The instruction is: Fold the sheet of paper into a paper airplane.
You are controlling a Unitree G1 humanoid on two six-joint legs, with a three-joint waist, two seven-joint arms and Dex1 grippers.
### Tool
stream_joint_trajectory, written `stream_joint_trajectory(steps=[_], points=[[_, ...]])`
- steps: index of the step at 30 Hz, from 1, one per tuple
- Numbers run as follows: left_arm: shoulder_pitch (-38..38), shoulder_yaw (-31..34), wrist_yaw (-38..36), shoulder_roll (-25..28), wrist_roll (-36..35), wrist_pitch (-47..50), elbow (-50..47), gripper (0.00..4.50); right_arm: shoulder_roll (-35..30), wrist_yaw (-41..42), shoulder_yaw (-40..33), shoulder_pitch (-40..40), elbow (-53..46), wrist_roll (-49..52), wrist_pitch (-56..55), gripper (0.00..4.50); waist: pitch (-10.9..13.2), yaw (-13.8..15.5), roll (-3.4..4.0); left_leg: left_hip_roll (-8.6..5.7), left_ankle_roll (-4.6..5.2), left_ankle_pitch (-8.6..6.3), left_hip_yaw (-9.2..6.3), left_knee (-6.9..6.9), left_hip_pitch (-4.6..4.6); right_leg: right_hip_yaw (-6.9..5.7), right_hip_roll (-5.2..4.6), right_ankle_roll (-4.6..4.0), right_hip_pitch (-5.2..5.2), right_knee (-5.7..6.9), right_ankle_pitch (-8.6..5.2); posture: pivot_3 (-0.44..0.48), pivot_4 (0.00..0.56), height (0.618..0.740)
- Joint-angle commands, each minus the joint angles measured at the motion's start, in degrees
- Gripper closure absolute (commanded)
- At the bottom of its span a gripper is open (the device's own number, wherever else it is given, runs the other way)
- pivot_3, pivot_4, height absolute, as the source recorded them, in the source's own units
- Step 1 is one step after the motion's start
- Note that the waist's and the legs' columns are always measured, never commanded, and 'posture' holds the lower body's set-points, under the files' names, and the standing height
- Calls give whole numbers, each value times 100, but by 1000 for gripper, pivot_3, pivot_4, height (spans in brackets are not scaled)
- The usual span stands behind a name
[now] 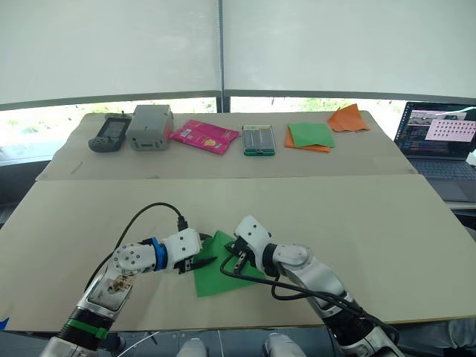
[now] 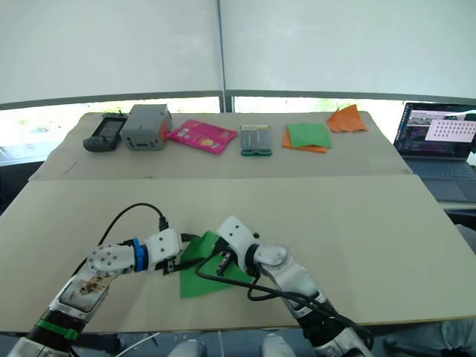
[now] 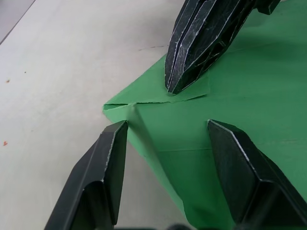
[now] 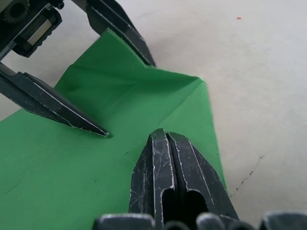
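Observation:
The sheet of paper is bright green and lies flat on the near table, with a small flap folded over at one corner. My left gripper is open, low over the table, and a raised edge of the sheet beside that folded corner lies between its fingers. My right gripper is shut, its joined tips pressing down on the flap close to the fold. From the head views, the left gripper reaches in from the left and the right gripper from the right, tips a short way apart. The paper airplane is not made yet.
On the far table stand a black handheld device, a grey box, a pink packet, a green-edged case, a green sheet on orange paper and crumpled orange paper. An open laptop sits at the right.

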Motion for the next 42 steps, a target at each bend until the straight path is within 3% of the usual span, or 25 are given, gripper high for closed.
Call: stream_joint_trajectory(steps=[1, 7, 8, 22, 33, 42], points=[[149, -118, -464, 182, -162, 128, 47, 2280, 37, -87, -3, -31, 182, -48, 195, 4500, 1, -27, -1, 0, 0, 0, 0, 0, 0, 0, 0, 0, 0, 0, 0, 0, 150, 740], [171, -97, -596, 232, -284, 325, 59, 4279, 122, -133, -12, -87, 252, -65, 181, 4500, 2, -46, 3, 1, 0, 0, 0, -1, 0, 0, 0, 0, -1, 1, 0, 0, 150, 740], [139, -82, -522, 201, -246, 328, 95, 4454, 127, -139, -13, -87, 251, -63, 181, 4500, 2, -45, 2, 1, 0, 0, 0, -1, 0, 0, 0, 0, -1, 1, 0, 0, 150, 740], [197, -196, -257, 332, 47, 731, 437, 4454, 387, 5, 16, -242, 163, 91, -405, 4500, 2, -47, 4, 1, 0, 0, 0, -1, 2, 0, 1, 0, -1, 4, 0, 0, 150, 740], [274, -188, -220, 355, -13, 784, 290, 4454, 740, 299, 89, -865, 1209, 7, -1119, 4500, 5, -56, 11, 2, 6, 4, -1, -1, 4, 0, 3, 1, -1, 8, 1, 0, 150, 740], [302, -95, -146, 417, -25, 832, 226, 4454, 626, 289, 279, -733, 1524, -222, -584, 4500, -3, -61, 21, 2, 6, 4, -1, -1, 8, 1, 5, 1, 1, 12, 1, 0, 150, 740]])
